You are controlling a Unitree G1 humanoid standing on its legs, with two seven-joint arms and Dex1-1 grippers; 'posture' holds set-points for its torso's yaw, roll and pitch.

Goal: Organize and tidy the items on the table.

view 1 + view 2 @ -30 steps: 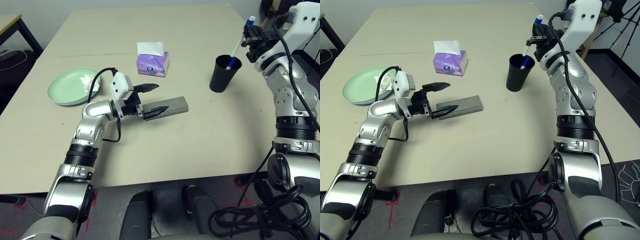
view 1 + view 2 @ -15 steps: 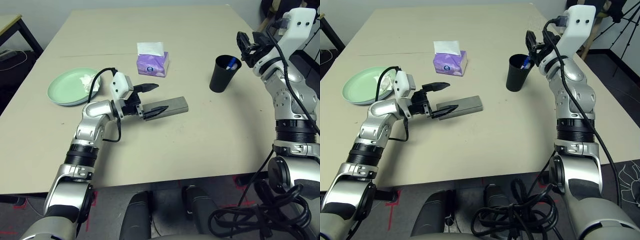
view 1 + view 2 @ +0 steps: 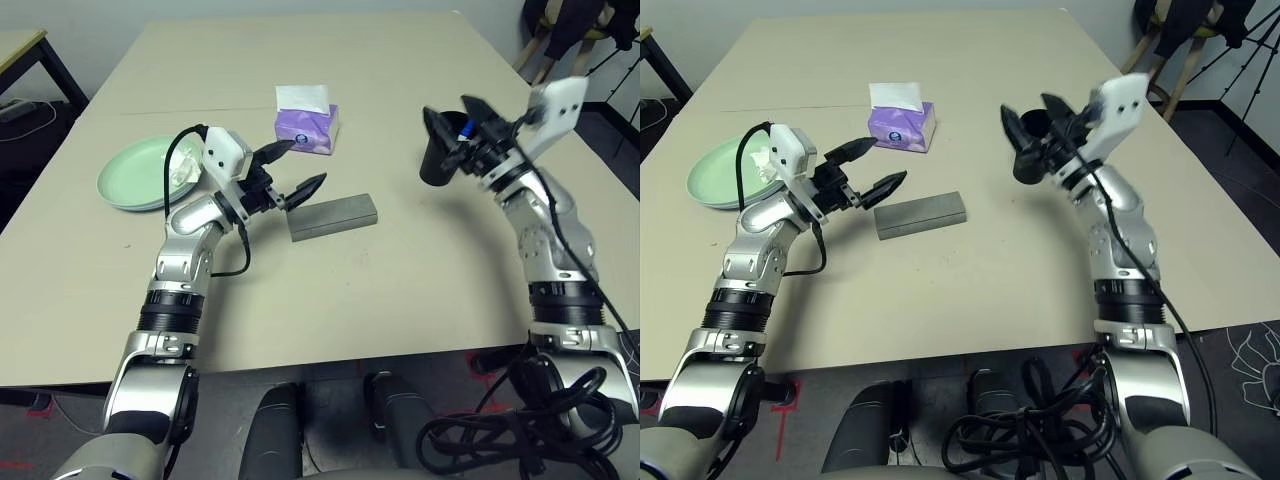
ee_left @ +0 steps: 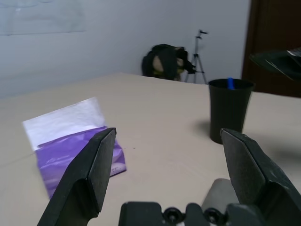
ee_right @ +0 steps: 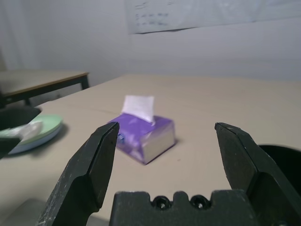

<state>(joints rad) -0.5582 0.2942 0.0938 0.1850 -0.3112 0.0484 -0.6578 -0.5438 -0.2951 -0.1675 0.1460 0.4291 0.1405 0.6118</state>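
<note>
Both my arms have drawn back: left gripper [image 3: 296, 167] off the grey case [image 3: 333, 216], right gripper [image 3: 455, 118] half hiding the matte cup [image 4: 229, 110], both spread wide and empty

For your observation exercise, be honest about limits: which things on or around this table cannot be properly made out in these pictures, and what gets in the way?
- Black cup: in the eye views, the open right pincer covers its rim.
- Blue-capped marker: only its tip shows above the cup; how many markers are inside is hidden.
- Crumpled white tissue on the mint green round plate: partly behind the open left pincer's arm.
- Grey oblong glasses case: closed, contents unseen.
</note>
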